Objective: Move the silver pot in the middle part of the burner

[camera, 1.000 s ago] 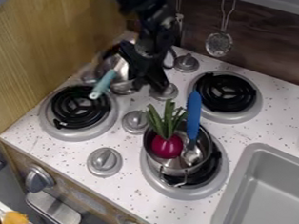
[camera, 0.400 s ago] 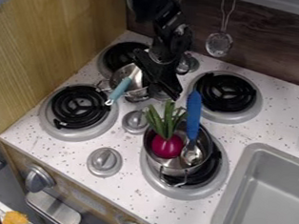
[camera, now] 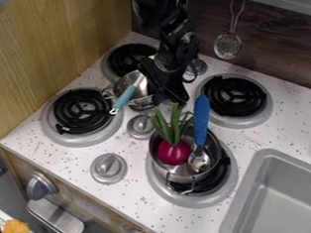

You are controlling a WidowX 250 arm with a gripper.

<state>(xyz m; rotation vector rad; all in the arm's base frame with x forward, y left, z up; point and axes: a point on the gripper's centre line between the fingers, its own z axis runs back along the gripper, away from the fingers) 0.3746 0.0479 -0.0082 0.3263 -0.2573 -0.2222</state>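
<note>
Where the gripper (camera: 172, 96) hangs, camera view: upper middle of the stove (camera: 73, 162), against the right side of the pot (camera: 143, 101) as seen; the arm (camera: 171, 30) enters from the top edge.
Gripper's state: how far apart it stands, and whether it has hold of the pot (black parts crowd that side), I cannot tell.
Pot: silver, between the rear left burner (camera: 121, 60) and a knob (camera: 140, 127), overlapping the burner's edge in view; whether its base touches the stove, I cannot tell.
Teal handle (camera: 125, 97): slants out over the pot's rim, down and left.
Front left burner (camera: 84, 111): black coil in a grey ring, near the pot.
Front right burner (camera: 223, 181): bears a second pot (camera: 181, 177), with a beet (camera: 174, 153) (green stalks up) and a blue-handled spoon (camera: 201, 120) in it.
Rear right burner (camera: 233, 96): right of the gripper.
Strainer (camera: 227, 46): hangs at the back wall (camera: 275, 41).
Sink (camera: 270, 154): lower right, grey.
</note>
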